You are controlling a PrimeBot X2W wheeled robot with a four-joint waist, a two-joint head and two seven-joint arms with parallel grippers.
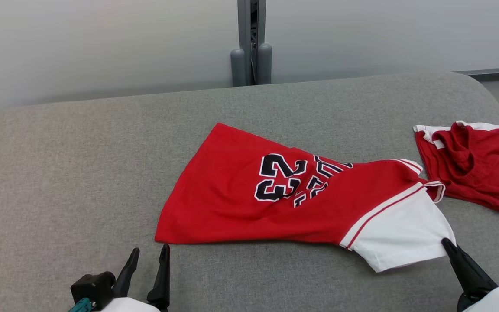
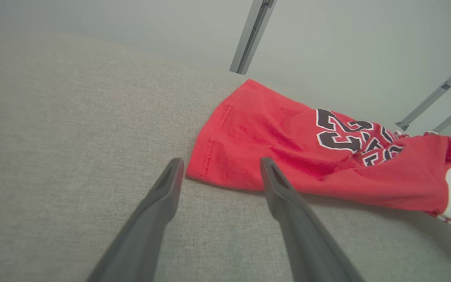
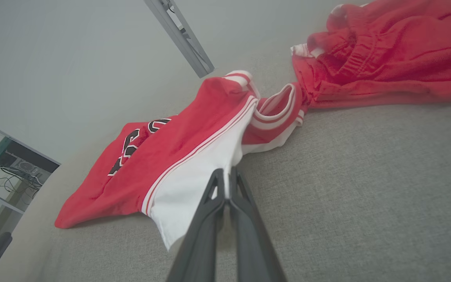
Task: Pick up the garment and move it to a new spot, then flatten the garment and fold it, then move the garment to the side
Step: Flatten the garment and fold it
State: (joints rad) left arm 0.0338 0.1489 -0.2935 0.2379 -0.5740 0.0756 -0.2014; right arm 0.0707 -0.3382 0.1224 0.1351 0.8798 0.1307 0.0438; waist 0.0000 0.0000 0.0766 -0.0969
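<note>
Pinching the jersey (image 1: 241, 203) by its white edge, your right fingers (image 1: 448, 246) hold a thin bite that may slip on lifting; left fingers (image 1: 164, 255) stand wide. Mid-bench (image 1: 59, 173), it lies just beside a second red garment (image 1: 479, 173) that could drag.

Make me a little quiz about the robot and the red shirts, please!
1. True or false: the left gripper has its fingers squeezed shut.
2. Pick one: the shut right gripper pinches which part of the jersey? A) the black number B) the white part C) the far red corner
3. Fill in: ___ red garments lie on the grey cushion.
Key: 1 false, it is open. 2 B. 3 two, the jersey and a crumpled one beside it.
</note>
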